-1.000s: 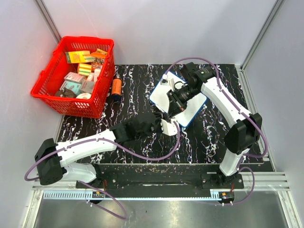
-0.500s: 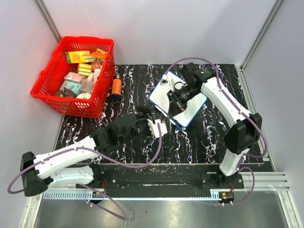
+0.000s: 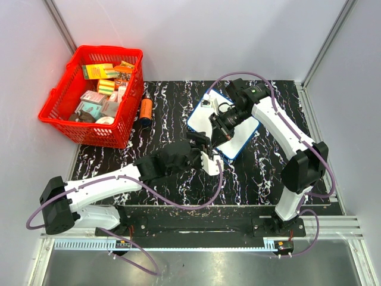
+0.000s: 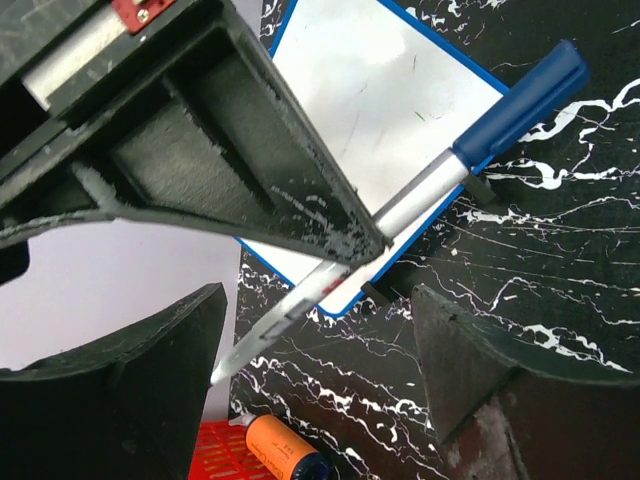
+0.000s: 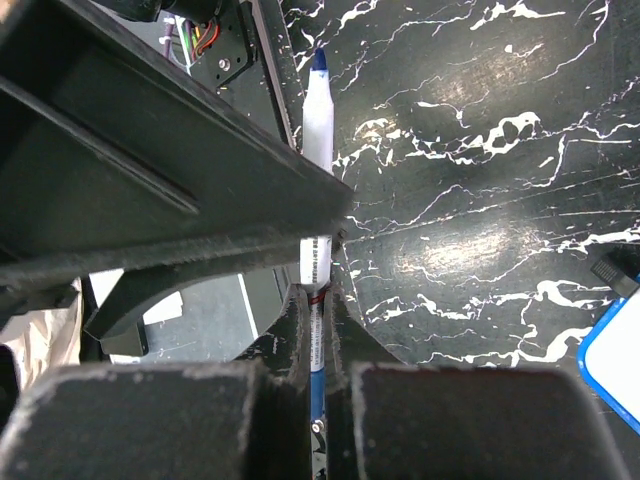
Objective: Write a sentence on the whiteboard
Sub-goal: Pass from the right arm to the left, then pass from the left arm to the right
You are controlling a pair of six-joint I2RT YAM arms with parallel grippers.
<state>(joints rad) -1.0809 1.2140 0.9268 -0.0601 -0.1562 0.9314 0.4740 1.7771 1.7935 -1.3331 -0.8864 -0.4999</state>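
The left arm stretches high across the mat (image 3: 166, 107), its left gripper (image 3: 208, 153) spread wide. The right arm is bent, and the right gripper (image 3: 218, 128) clamps the marker (image 5: 318, 110) above the whiteboard (image 4: 370, 90).

Robot lab cell, a boxed-in test rig. My left arm (image 3: 107, 185) and right arm (image 3: 286, 131) are bolted side by side to a black mounting rail (image 3: 196, 226) at the edge of a brushed metal bench (image 3: 196, 265). Plain grey panel walls (image 3: 196, 36) close in three sides, joined by aluminium frame posts (image 3: 59, 24). A black marble-print mat (image 3: 166, 107) covers the work area and purple cables (image 3: 178, 199) loop bare off my arms. A red plastic basket (image 3: 98, 134) of mixed small packets stands at back left. No furniture or decor, just rig hardware.
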